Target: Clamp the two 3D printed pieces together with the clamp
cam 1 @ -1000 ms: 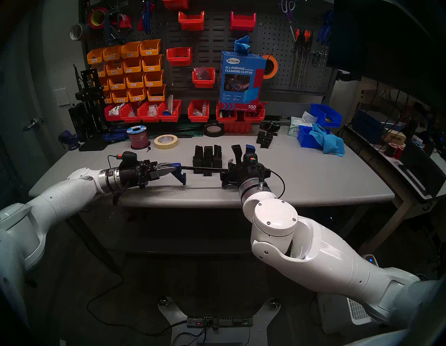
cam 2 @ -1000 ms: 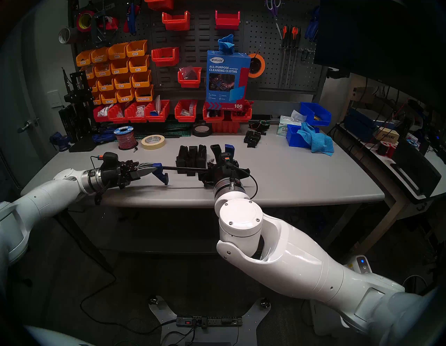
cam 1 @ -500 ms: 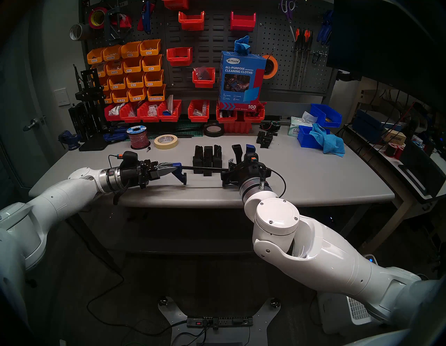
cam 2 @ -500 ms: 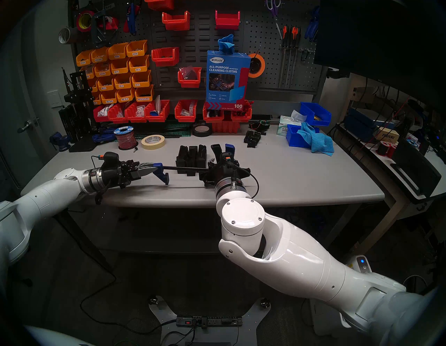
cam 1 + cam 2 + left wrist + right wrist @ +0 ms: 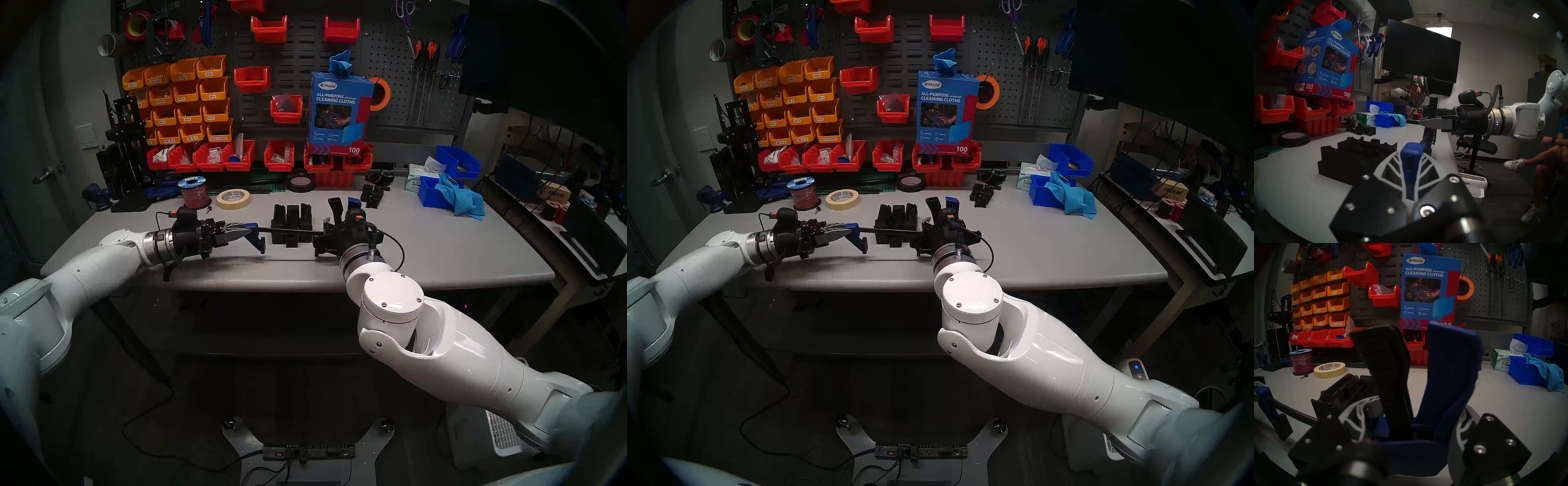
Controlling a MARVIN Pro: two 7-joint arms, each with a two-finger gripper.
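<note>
I have the clamp lifted off the table, one arm on each end. The front table edge runs just under both wrists. Bare grey surface lies open to my right, as far as the blue bin with its cloth. Behind the work sit a tape roll, a wire spool and a heap of small black parts, all well apart from the arms.

My left gripper is closed on the clamp's fixed blue end; in the left wrist view, the blue tip sits squeezed between the two fingers. The fixed pad hangs below that end, clear of the table.

My right gripper is closed around the clamp's handle body. In the right wrist view the black trigger and the blue grip stand up between the fingers, splayed apart.

The printed pieces stand on the table, pressed side by side, just behind the bar. The bar crosses in front of them in the head views. They lie between the clamp's two pads along its length, but I cannot tell whether either pad touches them.
</note>
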